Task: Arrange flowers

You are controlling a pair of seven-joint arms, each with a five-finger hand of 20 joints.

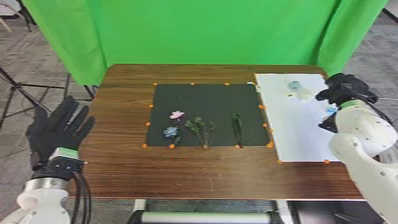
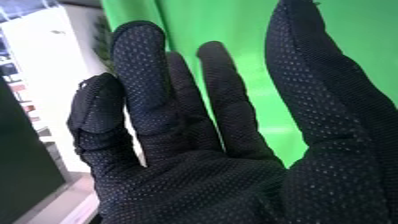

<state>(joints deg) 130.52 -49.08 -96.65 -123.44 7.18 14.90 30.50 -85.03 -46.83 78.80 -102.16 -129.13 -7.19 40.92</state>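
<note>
Before a green curtain [image 1: 213, 35], found pink flower [image 1: 177, 114], blue flower [image 1: 171, 132] and green stems [image 1: 237, 127] on the dark mat [image 1: 213, 97]. Noted right hand [image 1: 348, 89] open, empty, blocking part of the white sheet [image 1: 298, 137] at far right, near pale flowers [image 1: 304, 94]; left hand [image 1: 59, 131] open, empty, at left.

The left arm [image 1: 43, 199] came in from the bottom left corner, pointing forward, dark cables [image 1: 83, 192] beside its forearm. The left hand [image 1: 58, 132] was open, its fingers straight, slightly spread and pointing away from the robot. On the other side, the right arm [image 1: 362, 135] stretched farther forward, its white rounded segments leading to the right hand [image 1: 346, 91]. In the right wrist view, the right hand [image 2: 191, 185] was open, with fingers [image 2: 142, 72] extended and apart, and the thumb [image 2: 306, 80] well away from them.
</note>
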